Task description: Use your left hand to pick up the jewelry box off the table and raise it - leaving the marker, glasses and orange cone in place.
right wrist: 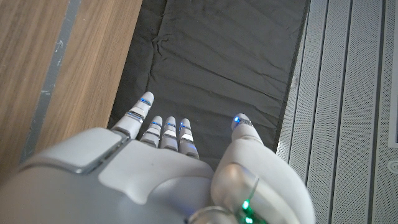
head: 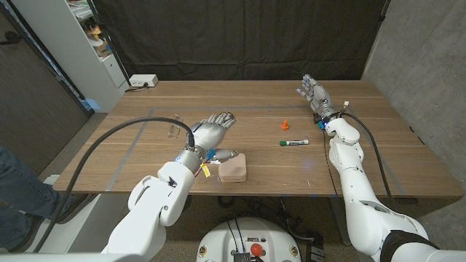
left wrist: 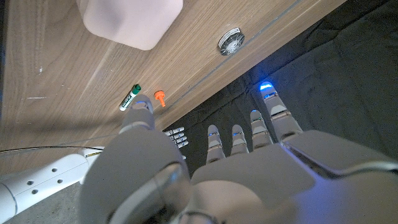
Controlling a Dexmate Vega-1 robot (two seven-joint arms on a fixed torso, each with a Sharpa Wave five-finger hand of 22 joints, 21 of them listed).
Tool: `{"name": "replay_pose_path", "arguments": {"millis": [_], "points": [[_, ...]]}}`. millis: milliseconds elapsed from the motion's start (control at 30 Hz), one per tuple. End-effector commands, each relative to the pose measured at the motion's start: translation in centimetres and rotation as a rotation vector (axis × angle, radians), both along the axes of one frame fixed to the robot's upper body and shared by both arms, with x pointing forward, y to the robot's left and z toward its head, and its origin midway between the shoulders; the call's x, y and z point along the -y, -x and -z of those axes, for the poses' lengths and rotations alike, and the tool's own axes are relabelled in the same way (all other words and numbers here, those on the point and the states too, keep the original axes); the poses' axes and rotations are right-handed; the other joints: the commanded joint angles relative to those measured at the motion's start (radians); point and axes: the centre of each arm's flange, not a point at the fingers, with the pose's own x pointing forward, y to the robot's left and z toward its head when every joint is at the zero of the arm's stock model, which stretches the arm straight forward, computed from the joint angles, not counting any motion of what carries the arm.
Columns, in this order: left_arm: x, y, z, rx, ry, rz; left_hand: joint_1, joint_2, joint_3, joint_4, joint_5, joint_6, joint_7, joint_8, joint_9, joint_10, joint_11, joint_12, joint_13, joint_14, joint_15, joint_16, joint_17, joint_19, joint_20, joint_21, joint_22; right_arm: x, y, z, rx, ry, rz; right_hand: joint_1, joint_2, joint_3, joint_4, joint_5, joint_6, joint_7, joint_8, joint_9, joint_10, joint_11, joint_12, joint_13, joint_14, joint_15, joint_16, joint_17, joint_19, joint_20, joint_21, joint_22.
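The pale pink jewelry box lies near the table's front edge. My left hand hovers just left of and behind it, fingers spread and straight, holding nothing; its thumb reaches toward the box's left side. The clear glasses lie left of that hand. The orange cone and the green-capped marker sit right of centre. My right hand stands open at the far right, with nothing in it.
A white power strip lies at the table's back left corner. A small round metal disc sits behind the jewelry box. A person's leg shows at the left, off the table. A black curtain hangs behind.
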Motion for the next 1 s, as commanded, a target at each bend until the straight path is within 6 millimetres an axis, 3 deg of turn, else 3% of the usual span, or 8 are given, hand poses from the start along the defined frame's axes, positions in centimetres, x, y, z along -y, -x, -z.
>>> {"name": "replay_pose_path", "arguments": {"millis": [33, 1000], "points": [[0.8, 0.0, 1.0, 0.01, 0.024, 0.005, 0.013, 0.004, -0.003, -0.003, 0.006, 0.008, 0.002, 0.001, 0.005, 0.001, -0.007, 0.004, 0.005, -0.004, 0.006, -0.005, -0.001, 0.013, 0.003, 0.005, 0.0, 0.5, 0.2, 0.3, -0.002, -0.007, 0.004, -0.008, 0.001, 0.003, -0.004, 0.004, 0.003, -0.003, 0.003, 0.004, 0.0, 0.0, 0.008, 0.005, 0.002, 0.001, 0.0, 0.003, 0.001, 0.008, 0.007, 0.005], [1.8, -1.1, 2.8, -0.097, 0.1, 0.02, 0.03, 0.013, -0.002, -0.001, 0.013, 0.038, 0.007, 0.007, 0.005, 0.01, -0.01, 0.009, 0.007, 0.003, 0.003, -0.008, -0.005, 0.034, 0.004, -0.001, -0.005, 1.6, 0.6, 0.3, -0.004, 0.002, 0.009, -0.011, 0.003, 0.003, -0.003, 0.004, 0.004, -0.005, 0.003, 0.004, 0.0, -0.003, 0.008, 0.005, 0.002, 0.001, 0.0, 0.004, 0.001, 0.009, 0.007, 0.005]]}}
